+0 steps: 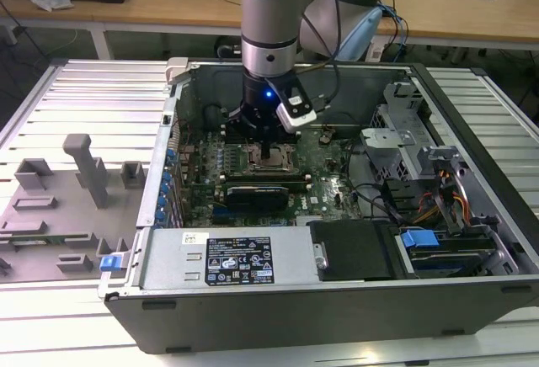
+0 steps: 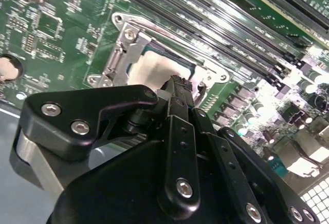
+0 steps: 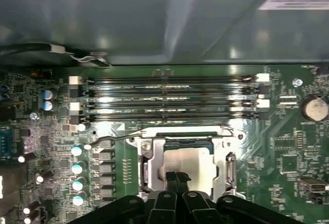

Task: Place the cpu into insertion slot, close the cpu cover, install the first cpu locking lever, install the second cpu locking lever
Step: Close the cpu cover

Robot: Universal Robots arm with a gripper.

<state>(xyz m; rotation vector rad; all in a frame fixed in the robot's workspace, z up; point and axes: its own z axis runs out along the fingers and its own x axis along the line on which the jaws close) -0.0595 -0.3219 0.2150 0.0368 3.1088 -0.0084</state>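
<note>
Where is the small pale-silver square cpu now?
In both wrist views, the cpu lies in the green motherboard socket beside the memory slots, under the black end effector.

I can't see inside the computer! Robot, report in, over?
Fingers shut, empty, tips low at the cpu. Cpu cover down around it. Nothing in the way.

Bright even room light in the exterior view, computer case [image 1: 337,308] interior shaded under the arm [image 1: 269,22], small blue light [image 1: 268,93] glowing on it, glare bleaching the cpu [image 2: 149,72] white in the second wrist view, reflections streaking the memory slots [image 3: 169,93] in the first wrist view
</note>
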